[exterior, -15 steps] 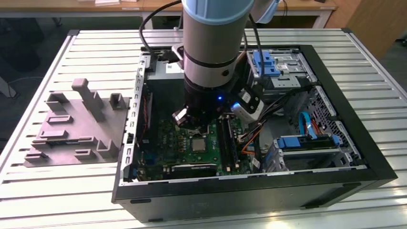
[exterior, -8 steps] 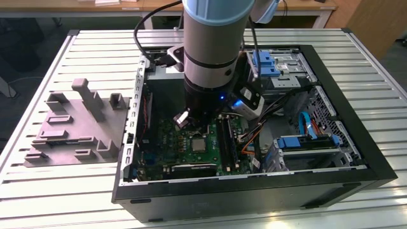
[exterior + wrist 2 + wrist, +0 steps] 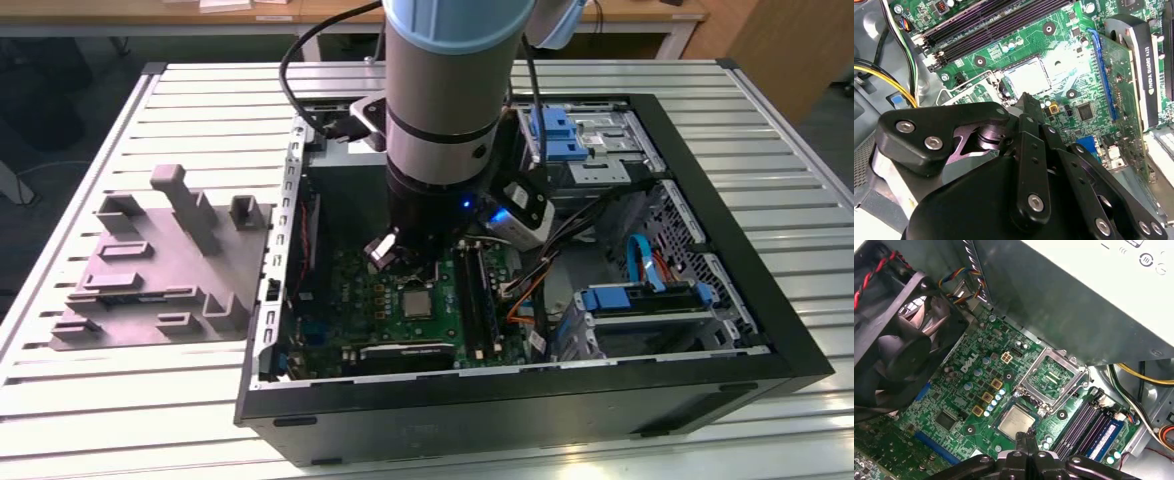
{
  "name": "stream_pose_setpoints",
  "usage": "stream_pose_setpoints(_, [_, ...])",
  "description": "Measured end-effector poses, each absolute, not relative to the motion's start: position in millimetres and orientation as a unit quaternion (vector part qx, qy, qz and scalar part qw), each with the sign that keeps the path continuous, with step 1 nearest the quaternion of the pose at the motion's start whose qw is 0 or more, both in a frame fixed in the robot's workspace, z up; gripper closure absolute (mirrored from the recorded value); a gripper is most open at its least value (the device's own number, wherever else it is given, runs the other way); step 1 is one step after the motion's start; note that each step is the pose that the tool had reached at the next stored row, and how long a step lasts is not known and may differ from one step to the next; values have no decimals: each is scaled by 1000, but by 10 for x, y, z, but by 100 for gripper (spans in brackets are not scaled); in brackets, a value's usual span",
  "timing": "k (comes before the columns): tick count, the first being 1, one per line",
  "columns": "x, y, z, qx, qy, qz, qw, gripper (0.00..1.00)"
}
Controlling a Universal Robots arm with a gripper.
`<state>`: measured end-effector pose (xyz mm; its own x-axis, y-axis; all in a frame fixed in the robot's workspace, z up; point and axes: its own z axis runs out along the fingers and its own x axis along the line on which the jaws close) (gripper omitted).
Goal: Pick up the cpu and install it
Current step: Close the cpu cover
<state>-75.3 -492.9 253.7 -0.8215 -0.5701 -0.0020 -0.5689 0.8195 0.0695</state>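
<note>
1. In the first wrist view the black linked gripper (image 3: pixel 1027 437) hangs just above the cpu (image 3: pixel 1017 420), a small flat silvery-grey square chip; its fingertips meet in a narrow point, closed on nothing.
2. The cpu lies flat in the socket of the green circuit board (image 3: pixel 961 390), near the board's middle, beside the raised square metal load frame (image 3: pixel 1052 381).
3. In the second wrist view the cpu (image 3: pixel 1026 76) shows just past the gripper's tip (image 3: pixel 1026 102).
4. In the exterior view the silver arm (image 3: pixel 447 110) reaches down into the open black computer case (image 3: pixel 747 290).
5. A grey moulded fixture (image 3: pixel 167 265) rests by the slatted tabletop's (image 3: pixel 200 110) edge on the exterior view's left.
</note>
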Motion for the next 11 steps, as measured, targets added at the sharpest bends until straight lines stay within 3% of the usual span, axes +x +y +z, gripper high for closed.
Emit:
stream_pose_setpoints(9, [-753,-4929,2531,348,-937,-34,11,89])
stream_pose_setpoints(11, [-748,-4929,2527,349,-936,-44,7,89])
